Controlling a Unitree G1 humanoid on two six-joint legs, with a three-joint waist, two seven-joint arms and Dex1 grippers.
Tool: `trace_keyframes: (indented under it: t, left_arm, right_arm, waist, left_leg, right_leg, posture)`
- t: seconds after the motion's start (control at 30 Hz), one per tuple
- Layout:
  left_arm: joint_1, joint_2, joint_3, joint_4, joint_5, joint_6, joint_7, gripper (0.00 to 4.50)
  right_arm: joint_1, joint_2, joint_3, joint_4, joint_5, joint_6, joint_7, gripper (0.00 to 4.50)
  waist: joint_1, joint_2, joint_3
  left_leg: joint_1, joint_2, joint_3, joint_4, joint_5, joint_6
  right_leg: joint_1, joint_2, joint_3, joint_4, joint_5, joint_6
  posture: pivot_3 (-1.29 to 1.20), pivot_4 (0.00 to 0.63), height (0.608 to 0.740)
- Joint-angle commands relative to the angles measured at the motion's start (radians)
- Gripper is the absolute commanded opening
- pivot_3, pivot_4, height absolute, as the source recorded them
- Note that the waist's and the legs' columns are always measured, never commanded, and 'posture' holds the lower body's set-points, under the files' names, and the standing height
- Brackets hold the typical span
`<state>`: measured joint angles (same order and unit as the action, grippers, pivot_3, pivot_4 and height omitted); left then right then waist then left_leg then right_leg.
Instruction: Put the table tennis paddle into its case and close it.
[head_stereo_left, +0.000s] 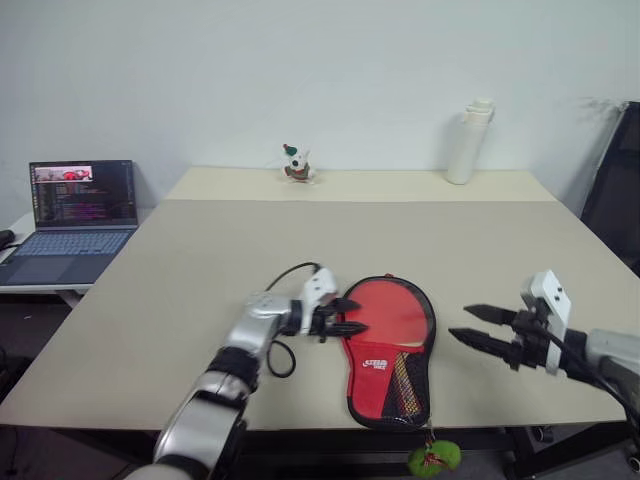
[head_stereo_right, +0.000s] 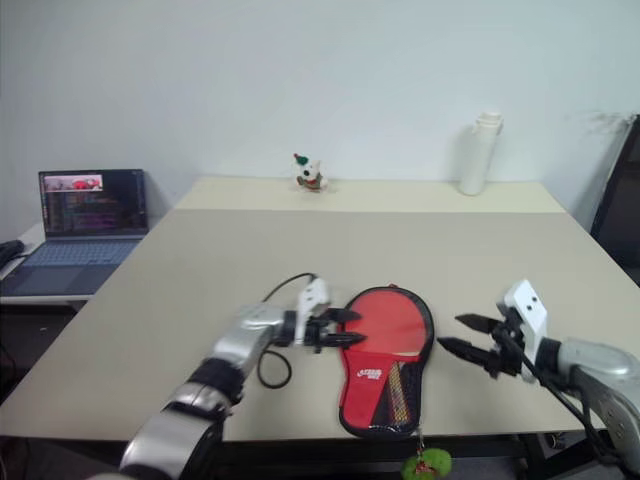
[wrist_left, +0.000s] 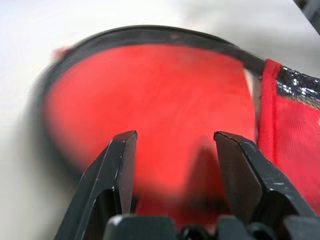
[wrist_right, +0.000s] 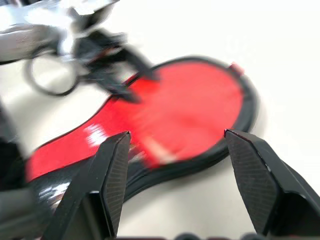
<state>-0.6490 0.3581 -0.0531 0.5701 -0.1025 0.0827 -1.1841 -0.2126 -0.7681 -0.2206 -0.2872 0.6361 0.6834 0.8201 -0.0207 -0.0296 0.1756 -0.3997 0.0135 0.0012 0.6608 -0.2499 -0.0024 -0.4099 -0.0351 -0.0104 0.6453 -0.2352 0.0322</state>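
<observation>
At the near edge of a beige table (head_stereo_left: 200, 260), the red case (head_stereo_left: 390, 350) lies flat, paddle apparently inside. Left gripper (head_stereo_left: 345, 316) hovers open and empty at its rim; right gripper (head_stereo_left: 478, 326) gapes empty nearby. A careless push could slide the case, pom-pom (head_stereo_left: 434, 458) dangling, overboard. Laptop (head_stereo_left: 72, 215), bottle (head_stereo_left: 469, 140) and white wall behind.

Case (head_stereo_left: 390, 350) lying flat on beige table, near front edge, red side facing up, black rim showing all round. Round end pointing away toward table's far side, narrow end pointing toward front edge. White logo and mesh panel sitting on narrow half. Green pom-pom charm (head_stereo_left: 434, 459) hanging off table edge below narrow end. Paddle itself not distinguishable from case's red face.
</observation>
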Motion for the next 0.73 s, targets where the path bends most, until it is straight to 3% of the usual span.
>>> trace_keyframes:
  t: [0.03, 0.23, 0.43, 0.73]
  left_arm:
    - [0.116, 0.058, 0.075, -0.272, -0.090, 0.139, 0.057, 2.68]
    - [0.335, 0.146, 0.164, -0.567, -0.150, 0.283, 0.180, 2.68]
    - [0.303, 0.138, 0.117, -0.602, -0.114, 0.283, 0.299, 2.68]
    - [0.348, 0.130, 0.113, -0.601, -0.119, 0.269, 0.383, 2.68]
  right_arm:
    - [-0.079, 0.027, 0.029, 0.131, -0.063, -0.126, 0.039, 3.23]
    - [-0.186, 0.050, 0.098, 0.374, -0.158, -0.287, 0.150, 3.23]
    - [-0.245, 0.010, 0.078, 0.572, -0.206, -0.360, 0.218, 3.23]
    - [-0.187, -0.029, 0.045, 0.499, -0.194, -0.290, 0.217, 3.23]
  waist:
    - [0.000, 0.000, 0.001]
    - [0.021, 0.001, 0.003]
    - [0.031, 0.002, 0.004]
    - [0.016, 0.003, 0.004]
  left_leg:
    - [0.000, 0.000, 0.000, 0.000, 0.000, 0.000]
    - [-0.001, -0.003, 0.000, 0.000, 0.000, 0.000]
    - [0.000, -0.002, 0.000, 0.001, 0.000, 0.000]
    - [0.000, 0.000, 0.001, -0.001, 0.000, 0.000]
  right_leg:
    - [0.000, 0.000, 0.000, 0.000, 0.000, 0.000]
    - [0.000, -0.004, 0.000, -0.001, 0.000, 0.000]
    - [0.001, -0.004, 0.000, 0.000, 0.001, -0.001]
    - [0.000, -0.003, 0.001, 0.000, 0.003, -0.006]
  posture:
    - [0.00, 0.150, 0.740]
    - [0.00, 0.150, 0.740]
    - [0.00, 0.150, 0.740]
    - [0.00, 0.150, 0.740]
